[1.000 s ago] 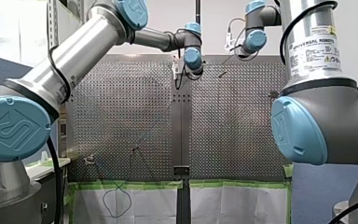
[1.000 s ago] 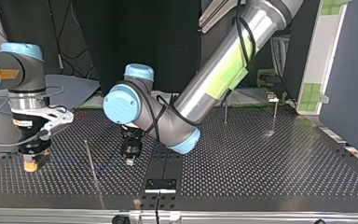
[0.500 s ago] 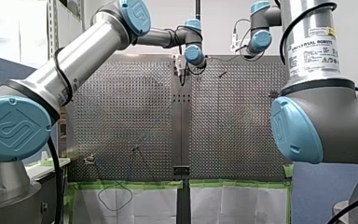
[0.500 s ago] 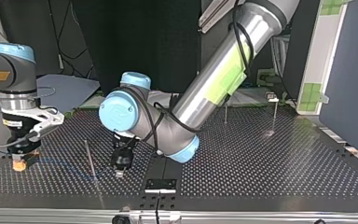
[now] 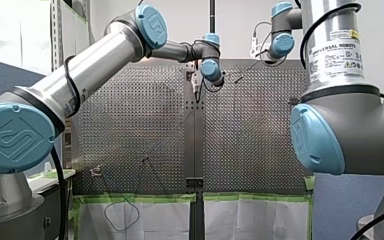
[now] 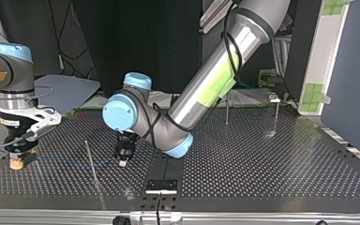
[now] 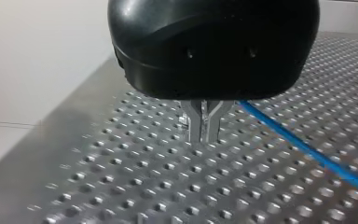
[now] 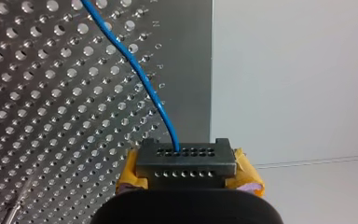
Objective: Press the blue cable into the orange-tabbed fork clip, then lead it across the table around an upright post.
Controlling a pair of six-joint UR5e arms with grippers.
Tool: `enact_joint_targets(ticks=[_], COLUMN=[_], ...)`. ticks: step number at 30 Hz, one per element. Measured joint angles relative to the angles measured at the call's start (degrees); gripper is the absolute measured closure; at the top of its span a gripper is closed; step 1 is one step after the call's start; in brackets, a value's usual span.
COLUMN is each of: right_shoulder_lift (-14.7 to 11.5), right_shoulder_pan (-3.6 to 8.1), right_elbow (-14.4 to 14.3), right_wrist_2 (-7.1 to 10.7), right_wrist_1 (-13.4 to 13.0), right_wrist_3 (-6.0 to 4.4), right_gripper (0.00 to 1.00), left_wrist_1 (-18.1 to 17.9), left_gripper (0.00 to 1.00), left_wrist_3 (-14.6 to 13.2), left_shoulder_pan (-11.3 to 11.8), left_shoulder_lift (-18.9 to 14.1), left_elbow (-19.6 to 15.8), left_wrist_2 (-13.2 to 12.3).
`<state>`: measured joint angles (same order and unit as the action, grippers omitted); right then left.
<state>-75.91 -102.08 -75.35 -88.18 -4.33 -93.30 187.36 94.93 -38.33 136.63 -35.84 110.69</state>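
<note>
Front view: my black left gripper (image 5: 196, 84) hangs over the far edge of the perforated metal table (image 5: 130, 130), mid-width, with open plate either side.

Top view: a thin upright metal post (image 6: 91, 161) stands between it and my yellow-padded right gripper (image 6: 16, 161), which is at the table's side edge.

Left wrist view: the metal fingers (image 7: 198, 123) are pressed together, holding the thin blue cable (image 7: 307, 150). It runs out from them.

Right wrist view: the pads clamp the cable near the table's edge.

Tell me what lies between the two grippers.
In the top view: a thin upright post and a stretch of blue cable.
</note>
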Motion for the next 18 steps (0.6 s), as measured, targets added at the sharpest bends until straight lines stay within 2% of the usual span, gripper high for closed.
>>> enact_joint_targets(ticks=[12,18], right_shoulder_lift=[0.34,1.42], right_shoulder_pan=[0.27,0.51], right_elbow=[-0.97,-0.99], right_wrist_2=[-0.12,-0.05], right_wrist_1=[-0.22,-0.33], right_wrist_3=[-0.04,0.02], right_gripper=[1.0,1.0], left_wrist_1=[-0.78,-0.49], left_gripper=[1.0,1.0], left_wrist_3=[0.4,1.0], left_shoulder_pan=[0.33,0.32], left_shoulder_lift=[0.11,1.95], left_elbow=[-0.79,0.86], left_wrist_2=[-1.11,-1.35])
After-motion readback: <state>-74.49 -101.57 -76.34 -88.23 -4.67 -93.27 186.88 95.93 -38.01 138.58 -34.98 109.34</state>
